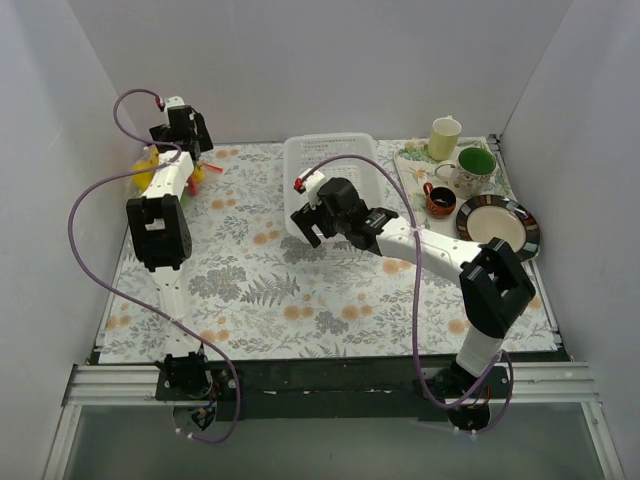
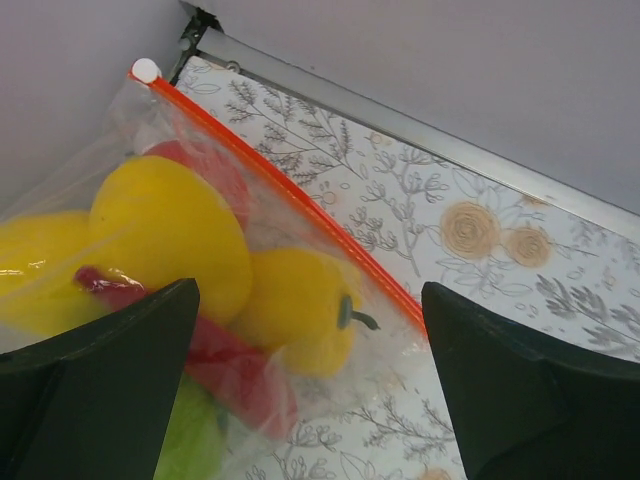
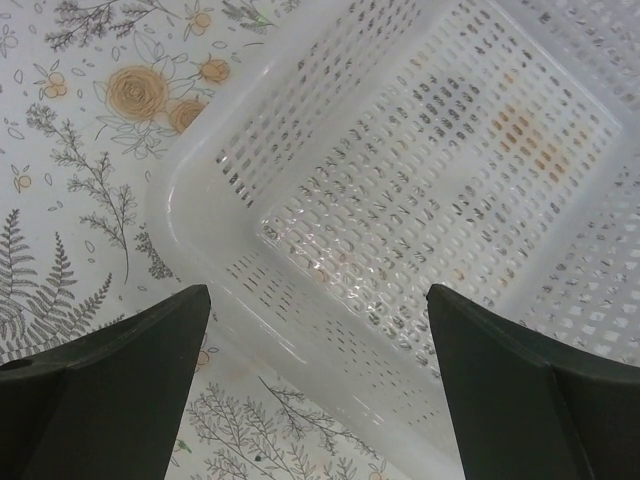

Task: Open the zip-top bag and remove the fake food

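Note:
The zip-top bag (image 2: pixel 330 395) lies at the table's far left corner, its orange zip strip (image 2: pixel 300 205) shut, with a white slider (image 2: pixel 146 70) at the far end. Through the clear plastic I see the fake food: a yellow round piece (image 2: pixel 165 235), a yellow pepper (image 2: pixel 300 310), red pieces (image 2: pixel 240 370) and something green (image 2: pixel 190 440). My left gripper (image 2: pixel 310 290) hangs open just above the bag's near corner, holding nothing. From above, the bag (image 1: pixel 150 168) shows beside the left gripper (image 1: pixel 185 140). My right gripper (image 1: pixel 305 225) is open and empty over the basket's near left corner.
A white perforated basket (image 3: pixel 430 150) stands empty at the back middle (image 1: pixel 300 150). At the right, a tray holds a cream mug (image 1: pixel 445 138), a green cup (image 1: pixel 476 165) and a small dark mug (image 1: pixel 440 200); a dark-rimmed plate (image 1: pixel 497 222) sits beside them. Walls close in on three sides.

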Available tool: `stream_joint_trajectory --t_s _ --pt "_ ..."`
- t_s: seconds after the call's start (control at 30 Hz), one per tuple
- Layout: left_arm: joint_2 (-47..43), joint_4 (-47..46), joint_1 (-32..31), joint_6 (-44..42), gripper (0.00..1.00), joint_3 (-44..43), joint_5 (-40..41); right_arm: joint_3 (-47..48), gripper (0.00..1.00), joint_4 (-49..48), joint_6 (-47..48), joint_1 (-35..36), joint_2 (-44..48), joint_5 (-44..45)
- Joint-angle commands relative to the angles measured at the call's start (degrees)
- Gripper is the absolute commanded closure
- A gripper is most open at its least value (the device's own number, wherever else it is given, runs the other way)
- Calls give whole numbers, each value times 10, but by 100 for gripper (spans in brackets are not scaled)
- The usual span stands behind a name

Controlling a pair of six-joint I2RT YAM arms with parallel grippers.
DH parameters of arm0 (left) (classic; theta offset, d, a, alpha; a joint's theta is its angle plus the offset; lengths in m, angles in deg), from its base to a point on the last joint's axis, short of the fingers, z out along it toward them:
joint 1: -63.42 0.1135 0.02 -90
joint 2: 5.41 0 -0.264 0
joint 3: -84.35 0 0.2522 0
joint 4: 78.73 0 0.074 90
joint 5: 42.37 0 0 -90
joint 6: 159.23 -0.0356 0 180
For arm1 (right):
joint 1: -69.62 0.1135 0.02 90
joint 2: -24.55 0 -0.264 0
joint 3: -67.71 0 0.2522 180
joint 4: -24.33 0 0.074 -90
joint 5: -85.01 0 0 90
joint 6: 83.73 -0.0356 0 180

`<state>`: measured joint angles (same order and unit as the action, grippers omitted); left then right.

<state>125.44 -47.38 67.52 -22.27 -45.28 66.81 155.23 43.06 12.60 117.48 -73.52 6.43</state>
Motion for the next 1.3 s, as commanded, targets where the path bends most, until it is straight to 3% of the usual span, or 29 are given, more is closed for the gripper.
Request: stream_joint_trajectory --t_s 0.0,0.17,0.3,0.33,0.4,0.43,0.53,0.73,1.0,1.27 --pt "20 -33 -1 -28 6 -12 90 25 1 -36 8 1 -23 -54" --pt "14 -86 -2 -56 14 59 92 -3 1 -44 -2 0 -51 -77" --pt "28 -88 -3 -74 39 72 72 -25 1 -44 -8 -1 -62 -82" --pt "32 -85 -4 -78 55 74 69 -29 2 -44 -9 -3 -61 -81" --pt "33 -77 -9 -85 70 79 68 -39 2 -44 -16 -5 -57 -83" --pt "29 -75 -11 -86 85 97 57 -51 2 -44 -18 -6 -54 -84" --pt "-9 -71 -23 -81 100 137 22 -88 6 -60 -32 -7 -36 -92" --pt "-154 -29 -67 -52 100 273 -61 -177 17 -75 -84 -6 37 -110" --pt "-363 61 -100 -6 100 457 -181 -348 20 -84 -167 21 207 -121" --pt "-547 160 -116 2 100 514 -245 -439 21 -4 -243 70 381 -95"
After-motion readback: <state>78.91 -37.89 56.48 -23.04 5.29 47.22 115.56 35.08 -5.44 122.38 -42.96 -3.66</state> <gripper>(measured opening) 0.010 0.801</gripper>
